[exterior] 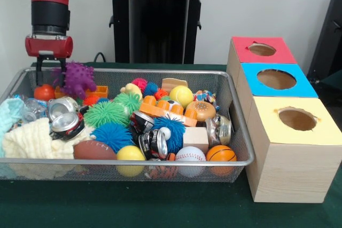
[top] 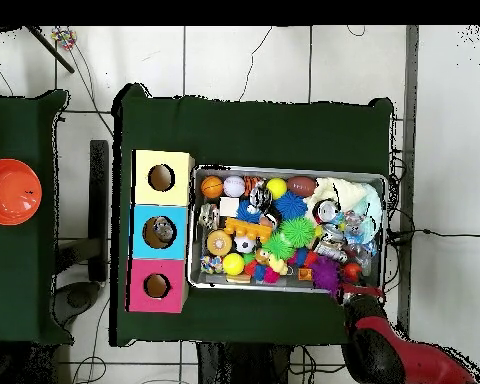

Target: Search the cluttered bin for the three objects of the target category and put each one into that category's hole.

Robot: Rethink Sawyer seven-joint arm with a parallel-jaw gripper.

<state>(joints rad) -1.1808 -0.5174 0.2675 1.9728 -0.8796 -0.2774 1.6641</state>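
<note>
**Cluttered bin on green bench, tool poised at its far corner**

Cluttered bin point(exterior: 160, 162), a shallow wire-mesh basket, set at centre of the green bench point(exterior: 160, 206), heaped to the rim with balls, crushed cans, cloths and toy food. Packed tightly, pieces leaning on one another, so little bare mesh for reaching between them.

Seen from the front: tool point(exterior: 51, 76) hanging at ten o'clock of the bin, just inside the far rim, spread wide and gripping nothing. Directly beneath, a red-orange ball point(exterior: 44, 92); just beside, toward three o'clock, a purple spiky ball point(exterior: 77, 78). Probably lined up for a pick from this corner, though which one cannot be told.

At three o'clock of the bin, touching or nearly touching its side: red box point(exterior: 243, 52), blue box point(exterior: 251, 81) and yellow box point(exterior: 320, 132) in a row, one round hole in each top. Open air above the heap, hence a likely clear carrying path across to the holes. Tight spots: mesh wall beside the tool, box edges against the bin.
</note>
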